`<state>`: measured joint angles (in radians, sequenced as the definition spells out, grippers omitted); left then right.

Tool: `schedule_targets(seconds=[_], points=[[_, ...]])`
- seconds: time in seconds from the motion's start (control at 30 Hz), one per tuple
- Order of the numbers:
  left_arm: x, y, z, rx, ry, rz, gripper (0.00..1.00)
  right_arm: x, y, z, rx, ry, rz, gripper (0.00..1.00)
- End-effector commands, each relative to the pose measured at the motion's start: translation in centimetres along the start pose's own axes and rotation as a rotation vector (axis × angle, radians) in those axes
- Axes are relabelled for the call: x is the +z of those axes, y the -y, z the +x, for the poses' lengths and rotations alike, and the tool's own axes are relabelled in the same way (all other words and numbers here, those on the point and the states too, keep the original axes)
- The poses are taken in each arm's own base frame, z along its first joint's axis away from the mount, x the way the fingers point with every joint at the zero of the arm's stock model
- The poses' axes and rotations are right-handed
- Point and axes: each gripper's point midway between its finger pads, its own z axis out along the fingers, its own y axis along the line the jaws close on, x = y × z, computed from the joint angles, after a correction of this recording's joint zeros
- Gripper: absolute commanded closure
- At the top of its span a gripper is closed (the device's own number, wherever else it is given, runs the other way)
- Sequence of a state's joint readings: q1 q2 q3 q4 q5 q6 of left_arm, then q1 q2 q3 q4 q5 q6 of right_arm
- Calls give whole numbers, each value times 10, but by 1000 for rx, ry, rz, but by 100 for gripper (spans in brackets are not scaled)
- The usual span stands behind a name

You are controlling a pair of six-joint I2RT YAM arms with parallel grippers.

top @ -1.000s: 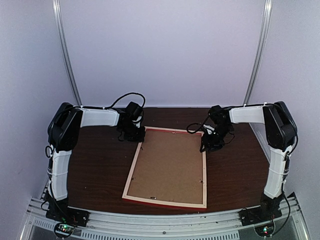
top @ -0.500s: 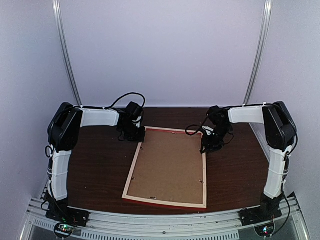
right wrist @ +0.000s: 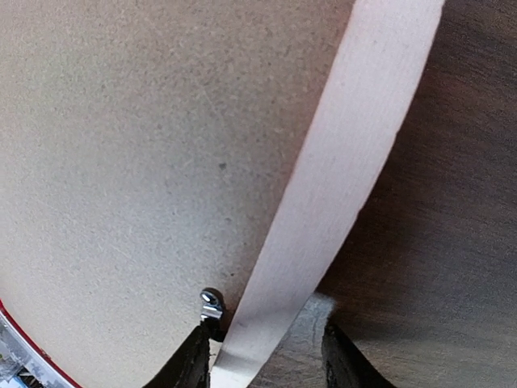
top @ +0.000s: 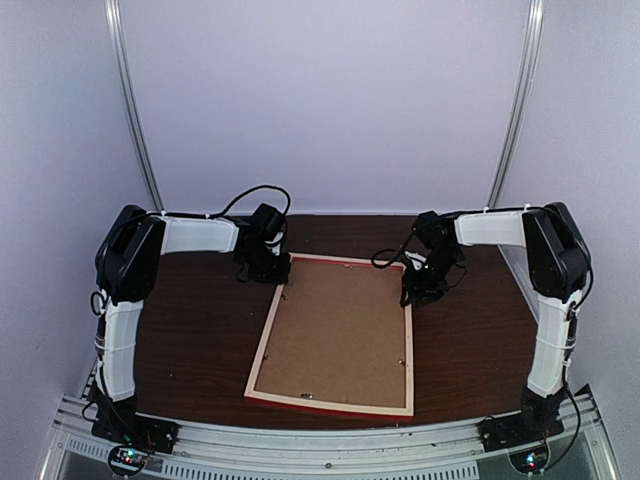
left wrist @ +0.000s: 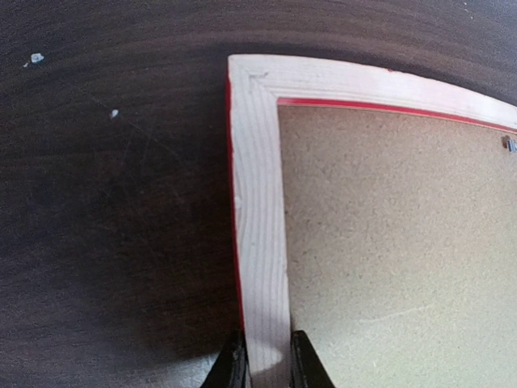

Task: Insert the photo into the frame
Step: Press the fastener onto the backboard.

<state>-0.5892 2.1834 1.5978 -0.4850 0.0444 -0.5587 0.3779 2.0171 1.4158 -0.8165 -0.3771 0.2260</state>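
The frame (top: 265,340) lies face down on the dark table (top: 190,330), pale back up, with the brown backing board (top: 340,335) set inside it. The photo is not visible; perhaps it is under the board. The step seems to be closing the back. The left gripper (left wrist: 262,365) pinches the left strip near the far corner. The right gripper (right wrist: 262,356) stands spread around the right strip, beside a small metal tab (right wrist: 212,301), which the next move probably must press carefully.

Bare-wood frame (left wrist: 262,242), matt backing board (left wrist: 388,242)
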Motion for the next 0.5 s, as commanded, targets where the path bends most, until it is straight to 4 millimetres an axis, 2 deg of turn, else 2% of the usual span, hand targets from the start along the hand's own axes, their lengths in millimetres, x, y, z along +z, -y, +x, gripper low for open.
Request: schedule_targets(seconds=[0.0,0.23,0.47], points=[[8,-4,14,34,-45,-15,83,7,4,-6,65,-4,-27,53],[9,-5,16,35,-49,-19,83,7,-7,-7,82,-10,-117,53],[8,-6,16,36,-48,-19,83,4,2,-4,66,-18,-63,56]])
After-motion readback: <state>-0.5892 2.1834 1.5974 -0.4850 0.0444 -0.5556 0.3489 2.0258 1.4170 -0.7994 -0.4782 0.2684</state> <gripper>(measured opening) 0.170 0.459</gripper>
